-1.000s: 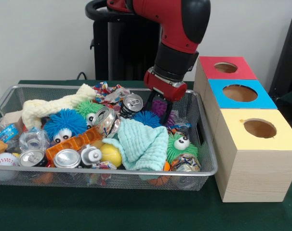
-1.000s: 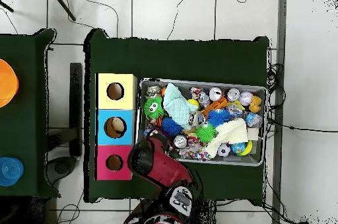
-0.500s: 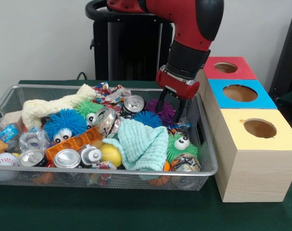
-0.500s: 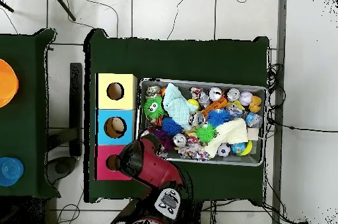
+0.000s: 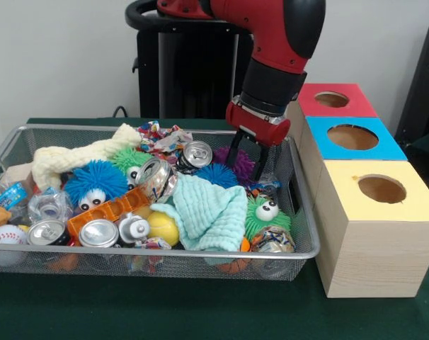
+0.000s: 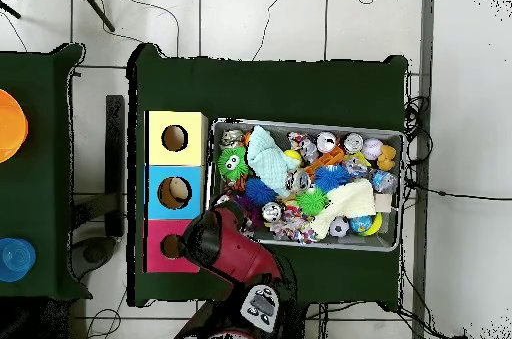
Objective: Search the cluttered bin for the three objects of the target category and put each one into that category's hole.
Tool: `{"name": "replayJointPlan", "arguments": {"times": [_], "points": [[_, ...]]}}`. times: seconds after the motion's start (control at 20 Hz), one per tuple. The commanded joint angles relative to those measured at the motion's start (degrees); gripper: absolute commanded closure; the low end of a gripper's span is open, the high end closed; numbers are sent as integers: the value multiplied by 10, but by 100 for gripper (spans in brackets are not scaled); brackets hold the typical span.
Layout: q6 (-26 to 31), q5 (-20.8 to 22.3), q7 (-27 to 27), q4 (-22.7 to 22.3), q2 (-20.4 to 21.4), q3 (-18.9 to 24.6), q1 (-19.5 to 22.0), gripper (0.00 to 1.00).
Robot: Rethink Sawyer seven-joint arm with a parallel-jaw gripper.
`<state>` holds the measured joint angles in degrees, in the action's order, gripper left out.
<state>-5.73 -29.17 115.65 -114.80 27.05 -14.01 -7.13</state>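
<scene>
Hanging over the far corner of the bin [image 5: 303, 234] nearest the boxes, the gripper [image 5: 248, 157] has its jaws apart and empty. One bottle [image 5: 50, 205] lies at the other end, well apart from the blue box's hole [image 5: 352, 137]. Fuzzy balls [image 5: 95, 182] crowd around, so the jaws might grab the wrong toy.

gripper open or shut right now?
Open. In the front view the gripper shows two black fingers spread apart above the purple spiky ball, nothing between them.
</scene>
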Motion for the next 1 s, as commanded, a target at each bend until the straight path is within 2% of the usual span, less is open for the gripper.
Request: {"name": "replayJointPlan", "arguments": {"times": [0.05, 0.2, 0.4, 0.55, 1.0], "points": [[-15, 19, 118, 7, -13, 95, 40, 0], [-20, 17, 116, 15, -24, 97, 37, 0], [33, -15, 110, 27, -12, 71, 10, 0], [69, -44, 111, 52, -24, 40, -23, 0], [97, -79, 115, 74, -40, 9, -64, 0]]}}
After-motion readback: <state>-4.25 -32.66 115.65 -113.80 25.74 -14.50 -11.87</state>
